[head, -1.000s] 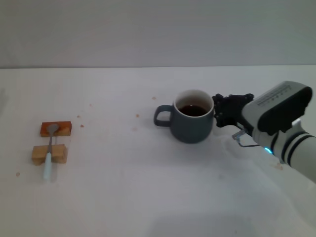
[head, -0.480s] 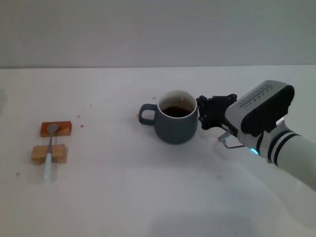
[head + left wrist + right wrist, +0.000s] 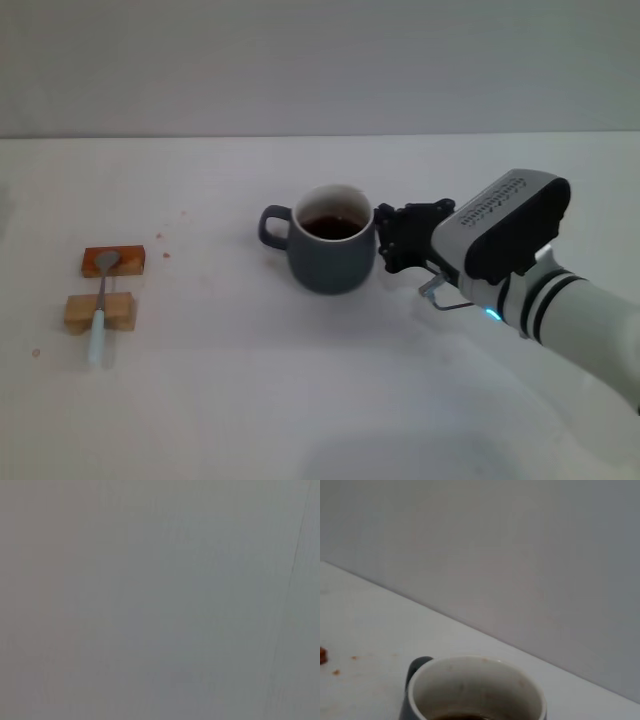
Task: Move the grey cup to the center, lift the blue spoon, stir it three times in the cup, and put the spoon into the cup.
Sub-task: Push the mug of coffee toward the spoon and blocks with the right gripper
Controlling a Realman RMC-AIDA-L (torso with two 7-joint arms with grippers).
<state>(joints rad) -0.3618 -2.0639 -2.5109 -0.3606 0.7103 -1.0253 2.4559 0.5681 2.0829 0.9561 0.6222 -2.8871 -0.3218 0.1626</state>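
The grey cup (image 3: 330, 258) stands upright near the middle of the white table (image 3: 250, 380), with dark liquid inside and its handle pointing to my left. My right gripper (image 3: 386, 240) is against the cup's right side, touching it. The right wrist view shows the cup's rim and cream interior (image 3: 470, 685) close below the camera. The blue spoon (image 3: 99, 305) lies far to the left, resting across two small wooden blocks, with its silver bowl on the far block. My left gripper is out of view; its wrist view shows only a plain grey surface.
The spoon rests on a reddish block (image 3: 130, 261) and a light wooden block (image 3: 119, 313). A few small brown specks (image 3: 163, 240) dot the table between blocks and cup. A grey wall runs behind the table.
My right gripper and the grey cup have moved together to the left across the table, toward the middle. The spoon and blocks have not moved.
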